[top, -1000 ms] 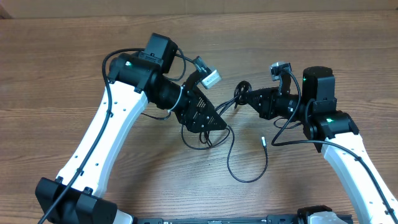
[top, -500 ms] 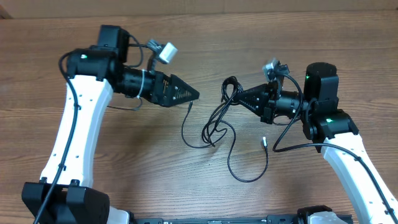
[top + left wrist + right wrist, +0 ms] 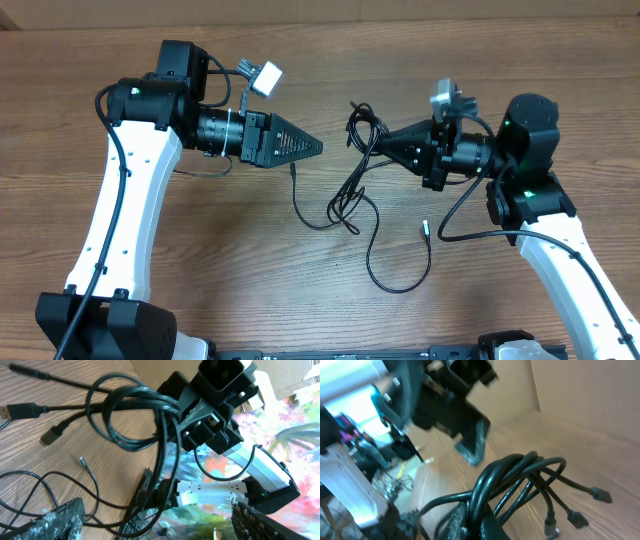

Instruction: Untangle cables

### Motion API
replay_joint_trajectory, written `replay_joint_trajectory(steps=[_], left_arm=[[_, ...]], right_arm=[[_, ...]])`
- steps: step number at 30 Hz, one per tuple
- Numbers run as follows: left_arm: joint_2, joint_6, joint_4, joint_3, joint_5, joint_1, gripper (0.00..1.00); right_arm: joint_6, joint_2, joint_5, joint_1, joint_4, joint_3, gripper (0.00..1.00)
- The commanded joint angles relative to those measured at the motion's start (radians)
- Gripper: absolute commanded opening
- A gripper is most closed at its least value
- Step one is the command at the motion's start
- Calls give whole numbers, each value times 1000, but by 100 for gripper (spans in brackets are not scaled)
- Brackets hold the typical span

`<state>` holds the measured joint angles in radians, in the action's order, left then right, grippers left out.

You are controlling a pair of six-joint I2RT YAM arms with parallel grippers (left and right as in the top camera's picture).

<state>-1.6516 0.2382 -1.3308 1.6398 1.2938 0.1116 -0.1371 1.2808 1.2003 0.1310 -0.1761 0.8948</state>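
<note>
My left gripper (image 3: 312, 148), jaws wide and empty, has drawn back to nine o'clock. My right gripper (image 3: 385, 140) stays clamped on the thin black plug-ended cables (image 3: 350, 186), still knotted.

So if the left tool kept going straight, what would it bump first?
Probably the bunch of cables hanging from the right tool, though the height is hard to judge.

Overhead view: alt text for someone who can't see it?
The right hand is shut on a knotted bunch of black cables over a wooden table; thin loops trail from it across the wood. The left hand, open and empty, points at the bunch from the other side.
</note>
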Motion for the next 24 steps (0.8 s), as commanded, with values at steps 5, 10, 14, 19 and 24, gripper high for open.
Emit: replay_joint_trajectory(steps=[5, 10, 14, 19, 24], left_arm=[[4, -10, 29, 12, 40, 7, 98], [4, -64, 52, 12, 43, 13, 99], [4, -76, 103, 12, 80, 45, 95], [4, -193, 226, 12, 80, 85, 93], [4, -396, 336, 12, -54, 103, 95]], right_arm=[[-474, -11, 13, -1, -283, 3, 4], [-612, -11, -11, -1, -393, 3, 4], [-623, -11, -17, -1, -391, 3, 4], [-623, -11, -17, -1, -391, 3, 4], [-623, -11, -18, -1, -391, 3, 4]])
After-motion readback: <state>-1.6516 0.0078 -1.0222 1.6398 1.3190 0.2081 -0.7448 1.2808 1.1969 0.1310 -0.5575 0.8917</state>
